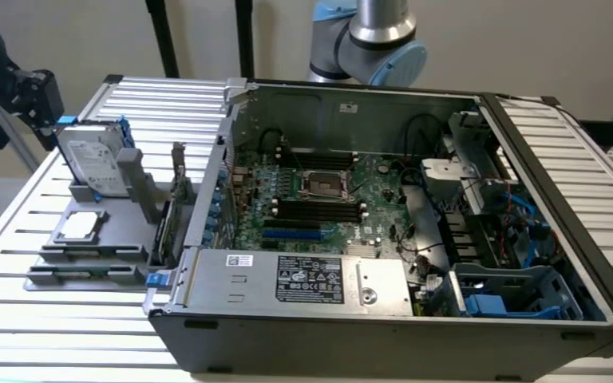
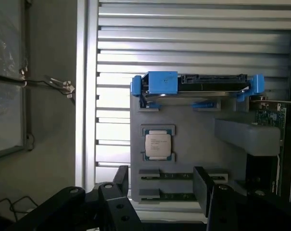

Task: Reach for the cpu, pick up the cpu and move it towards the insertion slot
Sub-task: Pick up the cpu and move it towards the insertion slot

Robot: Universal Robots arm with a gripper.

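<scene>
Wrist view shows my gripper (image 2: 162,185), fingers (image 2: 202,184) apart and empty, near the cpu (image 2: 158,144), which lies flat on the grey tray (image 2: 193,144) beside the hard drive (image 2: 208,82); the insertion slot (image 1: 326,185) sits well apart inside the case (image 1: 318,339).

Soft, even light fills the room, with no hard shadows. The slatted table (image 1: 73,319) beside the computer case (image 1: 392,339) glares almost white, and its ribs wash out. Inside the case it is dimmer, and shade pools along its walls. Just beside the case, the cpu (image 2: 158,144) gleams pale.
</scene>
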